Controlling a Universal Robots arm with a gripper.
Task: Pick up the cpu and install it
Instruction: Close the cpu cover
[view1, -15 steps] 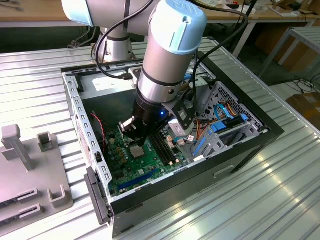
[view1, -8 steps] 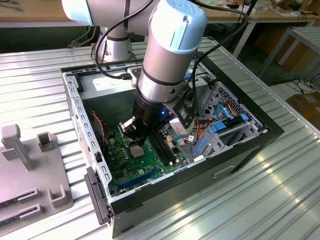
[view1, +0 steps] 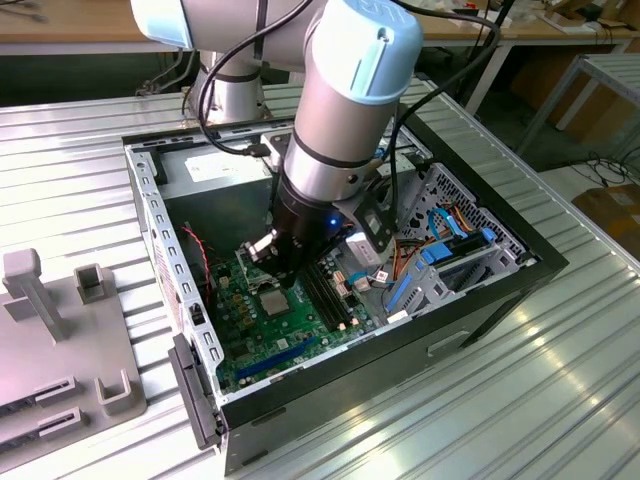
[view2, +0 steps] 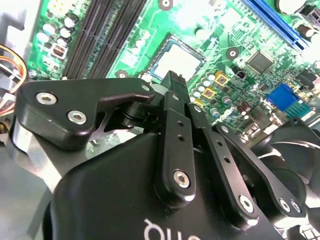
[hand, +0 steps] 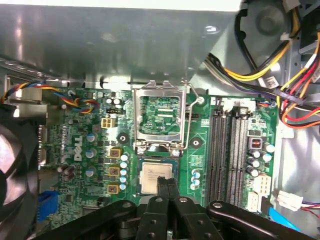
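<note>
**Exterior view:** high and set back, angled down into the open computer case (view1: 400, 345), with the arm (view1: 350, 110) entering at 12 o'clock.

**Both wrist views:** close over the motherboard (hand: 75, 150) (view2: 225, 30), looking past the gripper (hand: 167, 181) (view2: 176, 80) from opposite sides.

All three views share the cpu (view1: 272, 300) (view2: 177, 57) (hand: 151, 176) and the surrounding board.

The board (hand: 90, 150) is green, its memory slots (hand: 230, 150) black, one long slot (view2: 272, 22) bright blue, and the cpu (hand: 154, 178) plain silver-grey. The gripper (hand: 167, 183) is matte black, the arm (view1: 350, 110) silver with pale blue caps, and the cables (hand: 260, 70) are yellow, orange, red and black. The case (view1: 480, 315) is black outside and bare grey metal inside, the table (view1: 560, 400) silvery with ribbed stripes, the fixture (view1: 60, 340) plain grey.
</note>
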